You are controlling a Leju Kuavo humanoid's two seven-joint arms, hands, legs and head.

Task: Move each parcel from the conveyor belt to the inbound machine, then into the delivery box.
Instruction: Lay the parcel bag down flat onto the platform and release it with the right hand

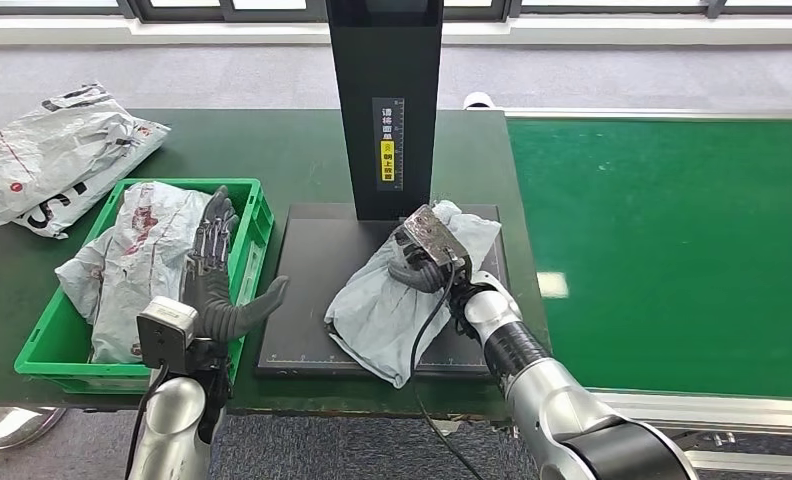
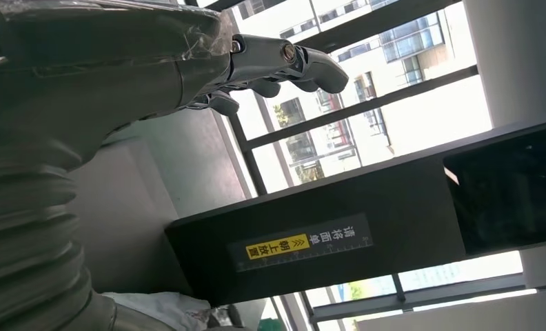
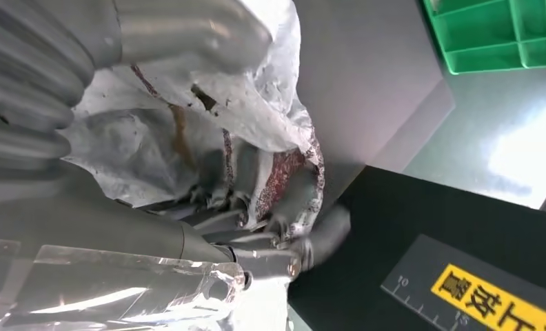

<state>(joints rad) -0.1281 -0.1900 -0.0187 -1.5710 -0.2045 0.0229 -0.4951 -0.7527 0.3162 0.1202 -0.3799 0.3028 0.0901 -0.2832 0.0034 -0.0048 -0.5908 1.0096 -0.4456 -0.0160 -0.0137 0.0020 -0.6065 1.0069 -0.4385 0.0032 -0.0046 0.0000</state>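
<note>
belt (image 1: 672, 250) green, right of the table | machine (image 1: 387, 100) black post over a dark plate (image 1: 302, 300) | crate (image 1: 252, 215) green, one bag (image 1: 137, 260) inside | parcel (image 1: 392, 300) on the plate | right hand (image 1: 427, 260) fingers closed on the parcel | left hand (image 1: 212, 270) fingers spread, holding nothing, raised over the crate

Dark green table (image 1: 302, 150) carries: green crate (image 1: 255, 215) at left, black machine base plate (image 1: 317, 290) centre, loose white parcel bag (image 1: 57, 150) far left corner. Conveyor belt (image 1: 672, 250) butts against right side.
</note>
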